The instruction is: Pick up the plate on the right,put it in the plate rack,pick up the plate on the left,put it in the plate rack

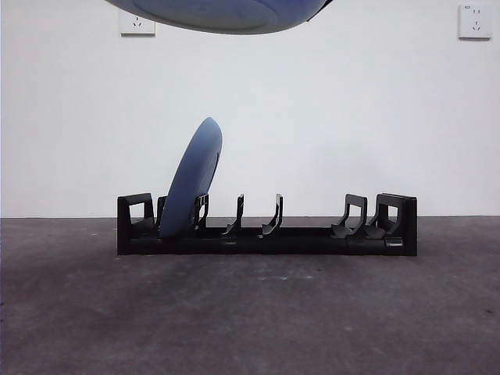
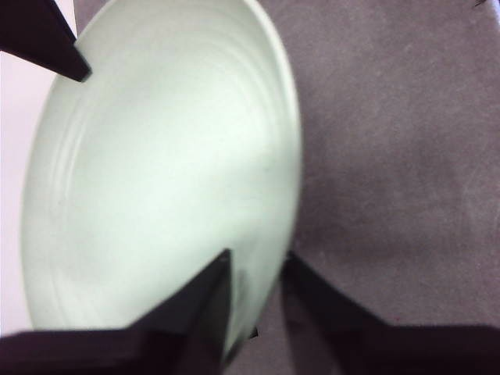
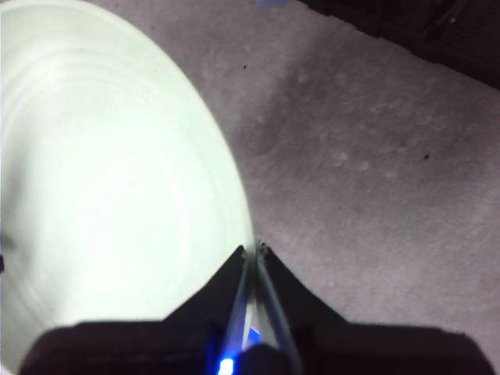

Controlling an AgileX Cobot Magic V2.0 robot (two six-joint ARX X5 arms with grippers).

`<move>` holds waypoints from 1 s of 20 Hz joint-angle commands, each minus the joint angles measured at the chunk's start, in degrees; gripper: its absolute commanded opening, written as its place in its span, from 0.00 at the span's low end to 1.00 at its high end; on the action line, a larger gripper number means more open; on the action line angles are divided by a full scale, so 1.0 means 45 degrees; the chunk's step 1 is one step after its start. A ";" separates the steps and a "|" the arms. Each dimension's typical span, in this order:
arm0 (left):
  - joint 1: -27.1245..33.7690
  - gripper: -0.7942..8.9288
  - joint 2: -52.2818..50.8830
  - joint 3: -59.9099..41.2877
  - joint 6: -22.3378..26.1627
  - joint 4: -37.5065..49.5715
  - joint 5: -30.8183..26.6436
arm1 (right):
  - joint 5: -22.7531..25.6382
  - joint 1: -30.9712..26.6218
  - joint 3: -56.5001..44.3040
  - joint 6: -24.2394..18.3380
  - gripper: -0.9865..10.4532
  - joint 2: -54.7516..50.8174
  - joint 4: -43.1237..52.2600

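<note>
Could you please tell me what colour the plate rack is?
The plate rack is black, seen best in the front view.

A long black plate rack [image 1: 266, 230] stood across the middle of a dark grey table [image 1: 250, 312]. One blue plate [image 1: 191, 178] leaned in a slot near the rack's left end, rising well above the dividers and blocking that end. The slots to its right, through to the right end, stood open. A second plate [image 1: 223, 14] hung high above the rack's left half, filling the room overhead. The near tabletop in front of the rack lay bare.
</note>
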 commanded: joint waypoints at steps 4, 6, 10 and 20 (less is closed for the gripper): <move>-0.0063 0.07 0.0015 -0.0049 -0.0228 0.0068 -0.0024 | -0.0087 0.0024 0.0044 0.0058 0.08 -0.0015 -0.0262; -0.0063 0.07 0.0015 -0.0049 -0.0228 0.0063 -0.0024 | 0.0034 0.0019 0.0044 0.0058 0.08 -0.0015 -0.0257; -0.0165 0.07 0.0015 -0.0049 -0.0321 0.0049 -0.0024 | 0.0340 0.0019 0.0044 0.0034 0.09 -0.0015 -0.0257; -0.0219 0.07 0.0117 -0.0049 -0.2021 0.0233 0.1331 | 0.1647 0.0010 0.0767 -0.0316 0.39 -0.0175 -0.0253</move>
